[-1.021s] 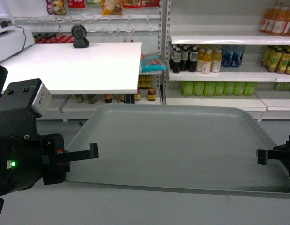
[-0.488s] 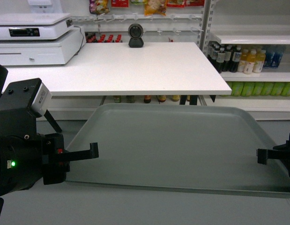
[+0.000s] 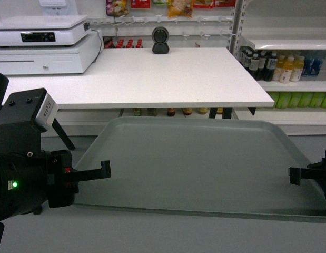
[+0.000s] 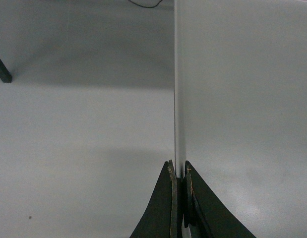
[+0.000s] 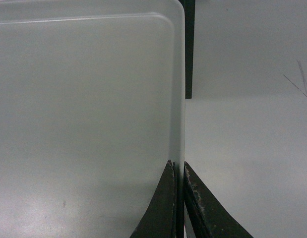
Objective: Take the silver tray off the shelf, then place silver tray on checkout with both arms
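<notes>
Ahead of the silver tray [image 3: 189,163], clamped by left hand [image 3: 104,169] and right hand [image 3: 293,175], stands the checkout [image 3: 152,79].

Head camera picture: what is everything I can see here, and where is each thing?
silver tray: one, grey-green, held in the air in front of the checkout.
checkout: one, white tabletop, behind the tray.
cash register: one, white, back left of the checkout.
scanner: one, black, round, back middle of the checkout.
bottled drinks: many, dark, yellow and green, on white shelves at right.
left end effector: black, shut on the tray's left rim.
right end effector: black, shut on the tray's right rim.
</notes>
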